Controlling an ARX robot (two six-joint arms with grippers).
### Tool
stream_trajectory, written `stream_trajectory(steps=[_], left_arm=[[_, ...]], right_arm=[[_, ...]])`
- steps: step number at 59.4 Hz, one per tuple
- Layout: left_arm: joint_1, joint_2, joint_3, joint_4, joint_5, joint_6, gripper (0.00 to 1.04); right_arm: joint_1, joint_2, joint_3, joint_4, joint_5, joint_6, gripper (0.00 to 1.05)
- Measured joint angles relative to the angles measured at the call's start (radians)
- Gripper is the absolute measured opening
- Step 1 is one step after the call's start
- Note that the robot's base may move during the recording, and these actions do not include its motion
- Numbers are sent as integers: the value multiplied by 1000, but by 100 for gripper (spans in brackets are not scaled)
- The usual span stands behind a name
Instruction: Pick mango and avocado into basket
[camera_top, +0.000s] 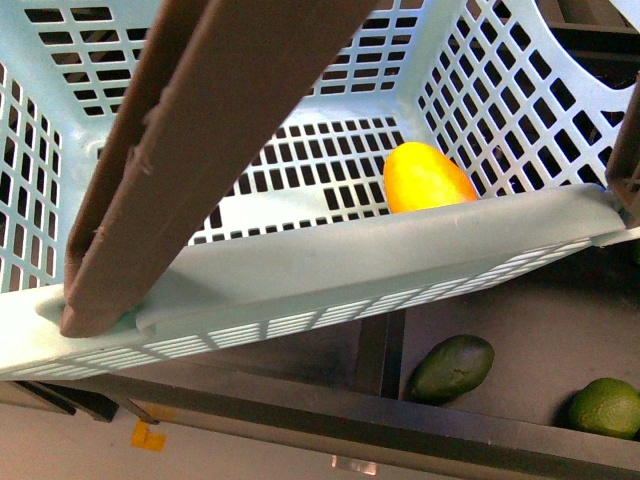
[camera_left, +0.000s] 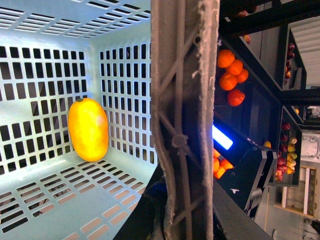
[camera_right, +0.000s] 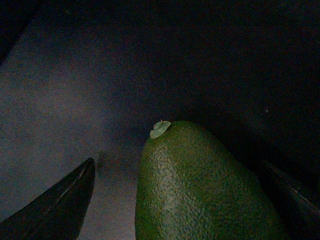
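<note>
1. Right up close: right gripper (camera_right: 178, 165) spread wide, a dark finger (camera_right: 60, 210) on each side of the avocado (camera_right: 200, 185), pale stem nub (camera_right: 160, 129) facing the camera; not clamped on it.
2. Reads as the avocado pick, with no grasp made yet. Calls next for a gentle squeeze on that pebbled skin, a lift, then a carry over the near rim of the basket (camera_top: 300, 270).
3. Stepping out: brown handle (camera_top: 190, 150) slanting across the front view, hiding much of the turquoise interior.
4. Inside, spotting the mango (camera_top: 425, 178) lying on the slotted floor close to a wall; looks like half the job banked.
5. Cannot tell apart-or-together for the left gripper, hidden by the handle in its own view.
6. Only from the front: a dark green fruit (camera_top: 452, 368) and a rounder green fruit (camera_top: 605, 407) on the shelf (camera_top: 520, 325) below the basket, no arm beside either, so no matching either to the close-up.
7. Only from the left wrist, far back: oranges (camera_left: 232, 75) on store shelving.
</note>
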Motion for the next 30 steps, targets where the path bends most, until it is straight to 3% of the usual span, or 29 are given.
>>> stream_trajectory(steps=[12,30], left_arm=[[0,0,0,0,0,0,7],[0,0,0,0,0,0,7]], right_arm=[[0,0,-1,7,13,12,58],[-2,-19,-48,45,18,36,53]])
